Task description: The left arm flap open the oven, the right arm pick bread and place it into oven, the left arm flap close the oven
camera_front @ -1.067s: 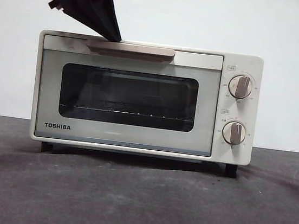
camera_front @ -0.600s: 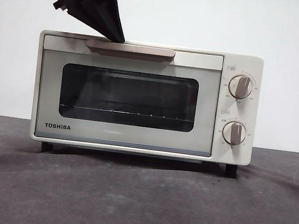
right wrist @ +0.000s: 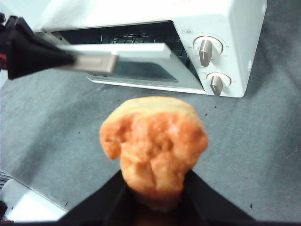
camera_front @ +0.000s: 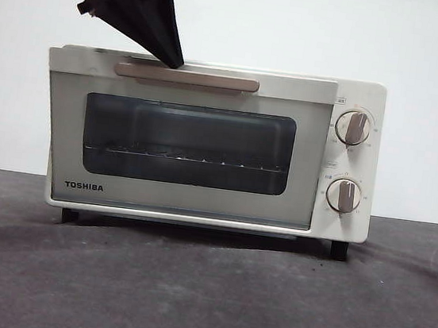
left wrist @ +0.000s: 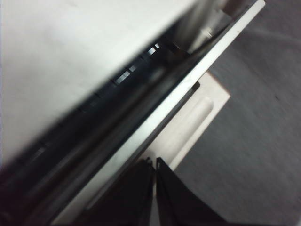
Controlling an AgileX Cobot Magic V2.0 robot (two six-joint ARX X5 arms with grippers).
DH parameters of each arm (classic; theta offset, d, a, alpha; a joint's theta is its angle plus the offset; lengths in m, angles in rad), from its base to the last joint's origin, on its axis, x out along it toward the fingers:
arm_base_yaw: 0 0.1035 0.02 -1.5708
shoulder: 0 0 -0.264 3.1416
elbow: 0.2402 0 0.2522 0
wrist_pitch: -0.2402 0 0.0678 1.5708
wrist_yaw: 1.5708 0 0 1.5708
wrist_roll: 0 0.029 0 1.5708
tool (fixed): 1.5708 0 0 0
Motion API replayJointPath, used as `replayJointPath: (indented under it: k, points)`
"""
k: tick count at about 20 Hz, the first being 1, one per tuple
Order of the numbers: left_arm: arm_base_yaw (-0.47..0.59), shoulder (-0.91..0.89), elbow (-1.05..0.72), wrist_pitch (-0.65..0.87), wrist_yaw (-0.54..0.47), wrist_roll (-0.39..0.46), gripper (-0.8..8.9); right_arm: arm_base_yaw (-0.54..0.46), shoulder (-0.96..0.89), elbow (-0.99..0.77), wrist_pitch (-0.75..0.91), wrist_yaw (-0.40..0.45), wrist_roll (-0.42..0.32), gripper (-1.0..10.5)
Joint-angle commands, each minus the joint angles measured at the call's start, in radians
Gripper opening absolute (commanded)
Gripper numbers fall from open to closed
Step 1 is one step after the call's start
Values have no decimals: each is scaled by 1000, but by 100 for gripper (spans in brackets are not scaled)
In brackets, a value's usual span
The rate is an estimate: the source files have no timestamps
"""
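Observation:
The cream-white oven stands on the grey table, its glass door tilted a little outward at the top. My left gripper comes down from the upper left, its shut tips hooked behind the beige handle. In the left wrist view the same shut tips rest against the handle, with a dark gap between door and oven body. My right gripper hovers in front of the oven, shut on the golden-brown bread. It is out of the front view.
Two beige knobs sit on the oven's right panel. A wire rack shows through the window. Grey table surface stretches in front of the oven. A white object lies at the table edge in the right wrist view.
The top of the oven door has swung outward from shut to slightly open, with the left gripper's tips still at the handle.

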Motion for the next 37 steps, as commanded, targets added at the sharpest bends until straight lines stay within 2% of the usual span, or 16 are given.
replayJointPath:
  k: [1, 11, 20, 37]
  points:
    - [-13, 38, -8, -48, -23, -3, 16, 5, 3, 19, 10, -3, -4, 95]
    - [-29, 21, -36, -56, -21, -57, 16, 5, 3, 19, 10, -3, -5, 95]
    - [-40, -154, -314, 132, -6, -139, 16, 5, 3, 19, 10, -2, -5, 95]
    - [-161, -162, -511, 301, -7, -272, 16, 5, 3, 19, 15, -2, -9, 95]
